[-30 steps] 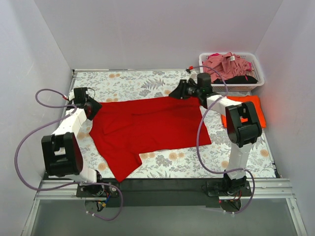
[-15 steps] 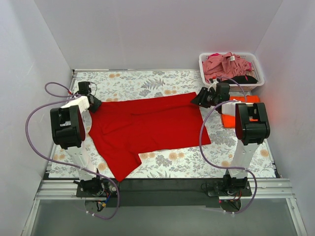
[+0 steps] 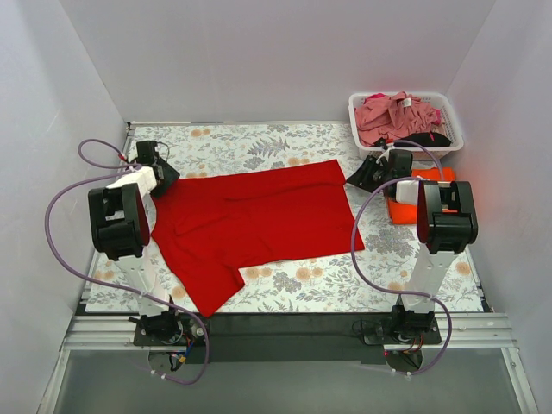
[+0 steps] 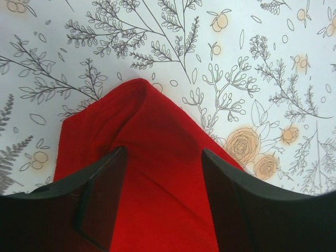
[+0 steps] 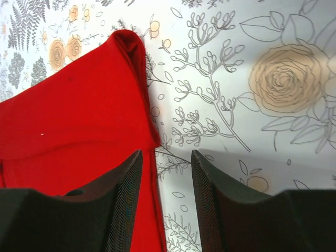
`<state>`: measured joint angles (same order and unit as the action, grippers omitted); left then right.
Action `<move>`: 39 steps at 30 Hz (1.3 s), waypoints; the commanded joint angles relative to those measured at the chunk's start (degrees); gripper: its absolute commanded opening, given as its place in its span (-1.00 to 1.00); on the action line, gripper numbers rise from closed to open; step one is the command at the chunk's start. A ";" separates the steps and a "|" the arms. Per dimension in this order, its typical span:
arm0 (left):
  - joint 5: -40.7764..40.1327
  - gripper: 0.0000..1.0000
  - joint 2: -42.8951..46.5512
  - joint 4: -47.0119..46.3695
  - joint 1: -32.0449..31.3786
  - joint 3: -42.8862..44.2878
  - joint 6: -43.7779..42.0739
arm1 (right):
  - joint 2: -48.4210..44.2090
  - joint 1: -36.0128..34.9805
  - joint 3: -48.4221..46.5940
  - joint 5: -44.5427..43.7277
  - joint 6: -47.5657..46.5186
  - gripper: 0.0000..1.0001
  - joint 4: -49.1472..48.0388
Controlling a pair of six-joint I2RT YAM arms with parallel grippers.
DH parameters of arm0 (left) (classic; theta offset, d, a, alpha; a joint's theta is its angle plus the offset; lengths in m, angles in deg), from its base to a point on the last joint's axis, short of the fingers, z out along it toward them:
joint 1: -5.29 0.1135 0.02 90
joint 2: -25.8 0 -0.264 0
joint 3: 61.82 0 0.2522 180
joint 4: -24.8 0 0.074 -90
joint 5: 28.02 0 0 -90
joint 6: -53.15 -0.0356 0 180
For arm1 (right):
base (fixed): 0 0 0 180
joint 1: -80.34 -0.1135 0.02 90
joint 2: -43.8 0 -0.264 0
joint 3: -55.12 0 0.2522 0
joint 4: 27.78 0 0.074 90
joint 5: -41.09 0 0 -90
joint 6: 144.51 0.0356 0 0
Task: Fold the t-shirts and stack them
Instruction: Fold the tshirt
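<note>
Where floral cloth (image 3: 259,142) lies, a red t-shirt (image 3: 259,220) (unfolded) rests — spread.

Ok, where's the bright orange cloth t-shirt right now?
In the top view, the bright orange cloth t-shirt lies far right, just in front of the white plastic lattice basket, partly hidden by the right arm.

Enclosure: plain pale walls (image 3: 276,60) on three sides, evenly lit with soft shadows. Table covered by a white floral cloth (image 3: 259,138). White lattice basket (image 3: 454,129) in far right corner. Metal rail (image 3: 483,328) along near edge, grey floor (image 3: 285,388) below.
</note>
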<state>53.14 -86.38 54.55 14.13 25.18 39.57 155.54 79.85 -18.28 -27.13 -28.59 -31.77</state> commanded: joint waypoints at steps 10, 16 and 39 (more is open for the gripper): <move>-9.00 0.26 14.53 -0.43 -15.14 -1.69 -14.52 | 4.71 -0.12 -5.14 6.17 3.44 -0.12 -1.31; -1.28 0.25 16.38 -13.68 -28.42 -8.89 -27.80 | 5.59 -0.65 -5.75 6.70 3.88 -0.30 -1.23; -4.52 -0.26 -3.74 -33.30 -49.71 -1.52 -54.01 | 2.34 -0.65 -4.88 8.72 5.11 -0.97 -1.05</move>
<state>51.39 -89.09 26.38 -34.83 21.94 -10.11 159.68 79.56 -22.61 -20.31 -24.46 -33.08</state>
